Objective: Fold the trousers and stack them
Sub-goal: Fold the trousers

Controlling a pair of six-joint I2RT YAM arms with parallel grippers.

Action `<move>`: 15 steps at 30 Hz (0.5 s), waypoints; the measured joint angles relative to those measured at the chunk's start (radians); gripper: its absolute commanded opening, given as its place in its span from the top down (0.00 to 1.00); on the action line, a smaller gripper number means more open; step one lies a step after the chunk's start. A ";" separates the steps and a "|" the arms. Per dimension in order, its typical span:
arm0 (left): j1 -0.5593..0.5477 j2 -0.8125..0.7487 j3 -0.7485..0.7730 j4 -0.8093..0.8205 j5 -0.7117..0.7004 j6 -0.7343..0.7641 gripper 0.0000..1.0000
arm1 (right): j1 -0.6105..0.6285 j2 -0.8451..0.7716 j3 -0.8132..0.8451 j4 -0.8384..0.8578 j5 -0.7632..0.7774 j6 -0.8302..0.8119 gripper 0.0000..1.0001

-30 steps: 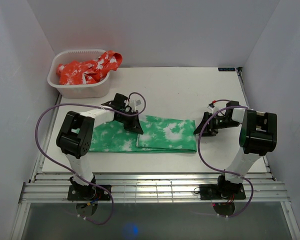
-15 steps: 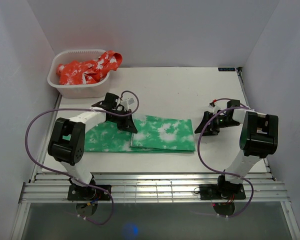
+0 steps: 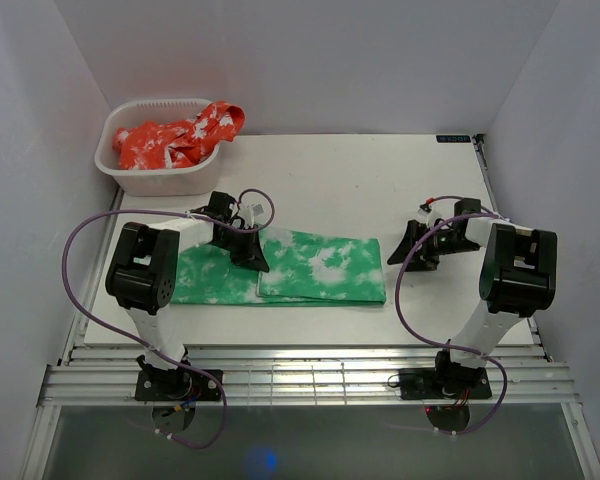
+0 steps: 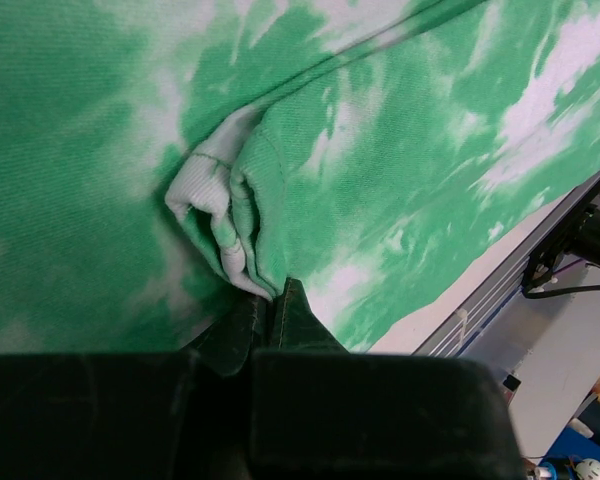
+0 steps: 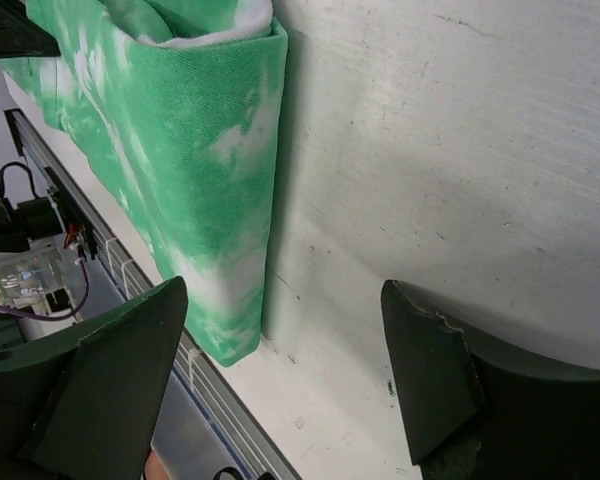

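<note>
The green tie-dye trousers (image 3: pixel 320 268) lie flat across the near half of the table, folded over themselves, with a single layer reaching left. My left gripper (image 3: pixel 252 258) is shut on a bunched fold of the trousers (image 4: pixel 242 215) at the left edge of the top layer; its fingertips (image 4: pixel 292 300) pinch the cloth. My right gripper (image 3: pixel 402 246) is open and empty, low over the bare table just right of the trousers' folded right edge (image 5: pixel 240 180). Its fingers (image 5: pixel 435 380) stand wide apart.
A white basket (image 3: pixel 160 178) holding a red and white patterned garment (image 3: pixel 180 135) stands at the back left. White walls enclose the table. Metal rails (image 3: pixel 300 375) run along the near edge by the arm bases.
My left gripper has pulled the top layer's edge leftward, and the trousers' right edge has shifted slightly left. My right gripper has stayed almost in place.
</note>
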 measured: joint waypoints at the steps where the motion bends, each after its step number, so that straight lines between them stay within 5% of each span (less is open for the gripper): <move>1: 0.000 0.000 0.000 0.000 0.000 0.000 1.00 | 0.002 0.000 0.000 0.003 -0.003 0.006 0.16; 7: -0.002 0.000 0.001 0.000 -0.002 0.000 1.00 | 0.054 0.008 0.000 0.031 -0.011 0.034 0.21; 11: -0.005 0.000 0.004 0.000 -0.007 0.000 0.99 | 0.105 0.040 0.004 0.044 -0.027 0.054 0.33; 14: -0.006 0.000 0.005 -0.001 -0.008 0.002 0.89 | 0.131 0.081 0.015 0.059 -0.044 0.065 0.67; 15: -0.006 0.000 0.005 0.000 -0.008 0.002 0.83 | 0.138 0.094 0.015 0.065 -0.037 0.067 0.86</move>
